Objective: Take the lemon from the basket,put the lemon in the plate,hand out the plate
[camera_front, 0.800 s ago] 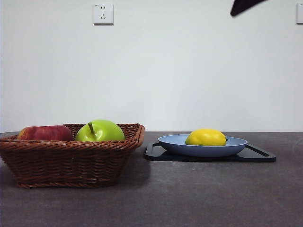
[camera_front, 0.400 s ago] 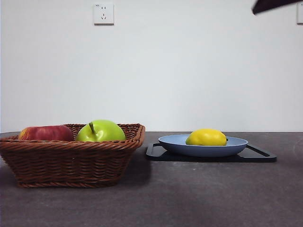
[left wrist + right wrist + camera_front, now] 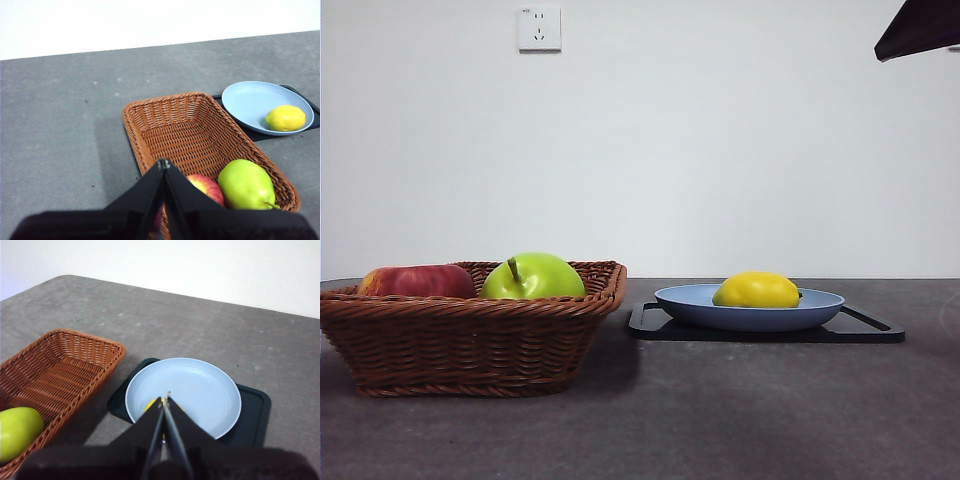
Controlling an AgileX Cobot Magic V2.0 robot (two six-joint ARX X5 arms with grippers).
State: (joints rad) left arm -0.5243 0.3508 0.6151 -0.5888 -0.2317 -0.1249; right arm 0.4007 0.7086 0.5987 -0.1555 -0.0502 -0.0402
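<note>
One lemon [image 3: 755, 290] lies in the light-blue plate [image 3: 685, 300], off-centre toward the rim nearest the right claw [image 3: 164, 399]. From that claw's wrist view the lemon [image 3: 150, 404] is almost fully hidden behind the claw tips, beyond and below them. The plate [image 3: 200, 390] sits on a flat black tray [image 3: 252, 410] on the grey surface [image 3: 200, 330]. The right claw hangs high, off to the right of the plate, apart from it, with its jaws pressed together and holding nothing. In the front view only a dark arm tip [image 3: 920, 28] appears at the upper right corner.

The basket [image 3: 470, 340] stands just beside the tray, not touching it. It holds a green apple [image 3: 532, 277] and a red apple [image 3: 417, 281]. The left claw [image 3: 163, 164] hangs high, short of the basket's [image 3: 170, 130] end that holds the apples. Its jaws are pressed together and empty.
</note>
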